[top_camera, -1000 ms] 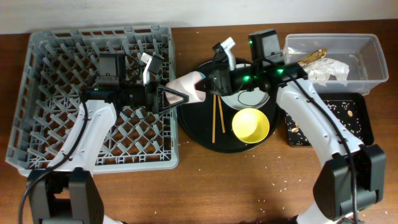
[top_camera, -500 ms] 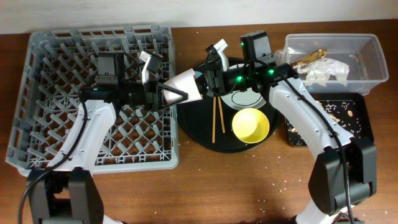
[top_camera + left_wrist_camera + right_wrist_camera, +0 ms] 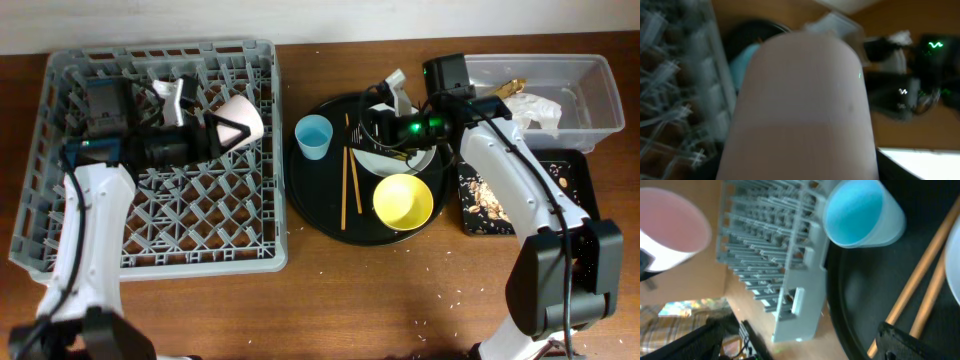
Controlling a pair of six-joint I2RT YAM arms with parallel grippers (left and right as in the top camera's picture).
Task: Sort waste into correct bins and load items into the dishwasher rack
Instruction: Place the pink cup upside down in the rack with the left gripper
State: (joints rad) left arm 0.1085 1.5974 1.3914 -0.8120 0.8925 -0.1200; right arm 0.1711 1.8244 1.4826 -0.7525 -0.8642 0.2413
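Observation:
My left gripper (image 3: pixel 232 132) is shut on the small pink cup (image 3: pixel 243 118), held on its side above the right part of the grey dishwasher rack (image 3: pixel 90 230). The cup (image 3: pixel 800 110) fills the left wrist view and hides the fingers. My right gripper (image 3: pixel 372 128) stands open and empty over the pale plate (image 3: pixel 400 160) on the round black tray (image 3: pixel 320 205). The light-blue cup (image 3: pixel 313 137) (image 3: pixel 862 212), the chopsticks (image 3: pixel 350 185) (image 3: pixel 925 275) and the yellow bowl (image 3: pixel 403 200) rest on that tray.
A clear tub (image 3: pixel 590 75) at the back right holds a brown-gold wrapper (image 3: pixel 505 90) and crumpled tissue (image 3: pixel 530 110). In front of it a shallow black tray (image 3: pixel 580 215) carries food scraps (image 3: pixel 485 195). Crumbs dot the wooden table (image 3: pixel 400 300).
The right gripper let go of the pink cup, opened wide and drew back right. The left gripper closed on the cup and carried it left over the rack, uncovering the blue cup.

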